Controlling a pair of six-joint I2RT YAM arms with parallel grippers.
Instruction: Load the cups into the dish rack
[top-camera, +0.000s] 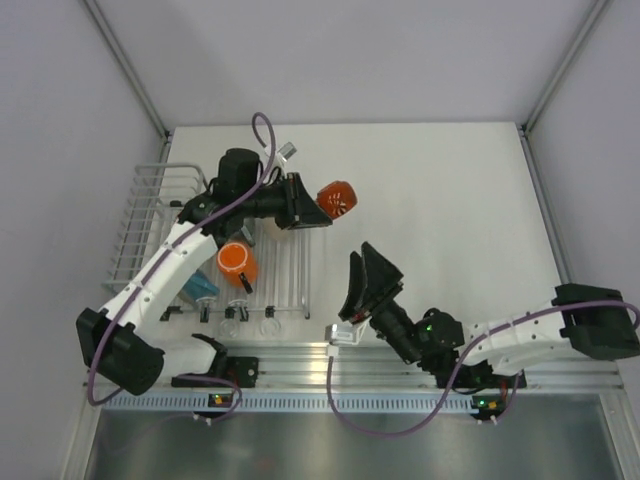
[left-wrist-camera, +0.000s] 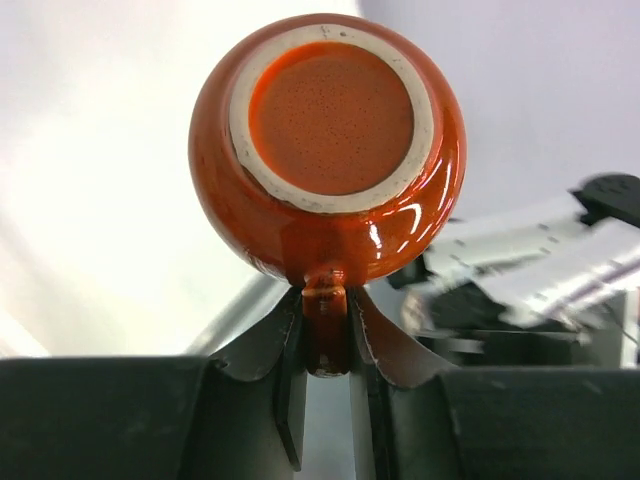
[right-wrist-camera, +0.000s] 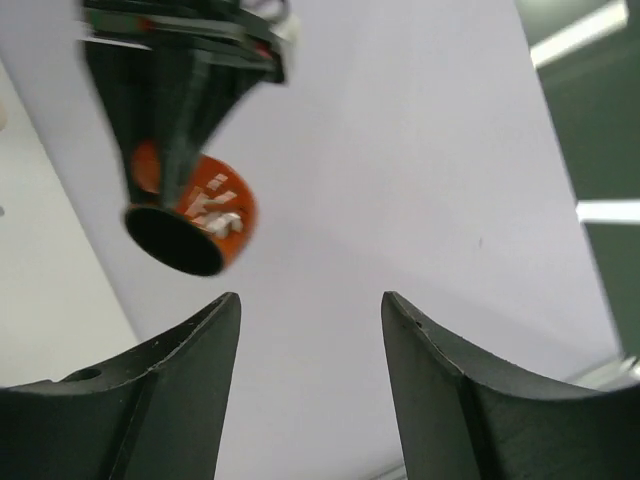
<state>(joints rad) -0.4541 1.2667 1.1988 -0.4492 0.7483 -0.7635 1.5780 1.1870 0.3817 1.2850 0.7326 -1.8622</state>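
Left end effector (left-wrist-camera: 325, 312) gripping small red mug (left-wrist-camera: 326, 140) by handle, right end effector (right-wrist-camera: 310, 305) — wide, empty

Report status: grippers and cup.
Left gripper shut on red mug by handle, aloft. Right gripper open, empty. Orange mug already in dish rack; nothing seen blocking.

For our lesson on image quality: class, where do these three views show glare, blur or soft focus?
Left wrist view: white glare spots on the glaze of the red mug, the right arm behind it out of focus. Right wrist view: that mug is blurred, the right gripper nearer the lens sharper. Top external view: even light, only faint shadows on the table.
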